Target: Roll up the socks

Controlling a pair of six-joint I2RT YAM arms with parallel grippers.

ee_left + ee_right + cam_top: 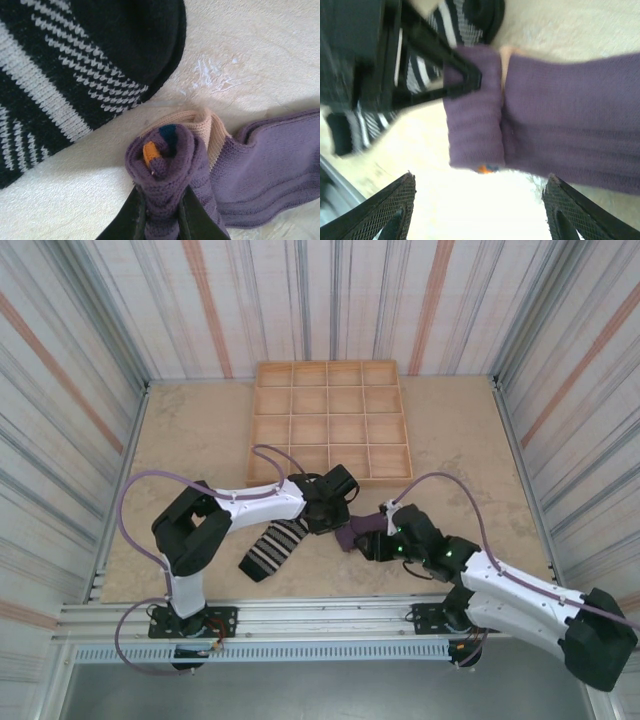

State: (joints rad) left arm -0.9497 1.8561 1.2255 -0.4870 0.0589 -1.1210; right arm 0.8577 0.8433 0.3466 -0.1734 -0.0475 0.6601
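At the table's front, the purple sock (167, 160) has its rolled end partly hidden between the left gripper (162, 212) fingers, seemingly clamped. The right gripper (480, 187), blurred, hovers spread wide beside it.

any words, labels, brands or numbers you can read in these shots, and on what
None can be read. The purple sock, the striped sock and the wooden tray carry no lettering, only knit stripes and bare wood.

Robot test cell, lab-type. Beige tabletop (200, 440) walled by striped panels (70, 360); aluminium rail (320, 612) along tabletop's near edge, two robot arms (265, 504) bolted there.
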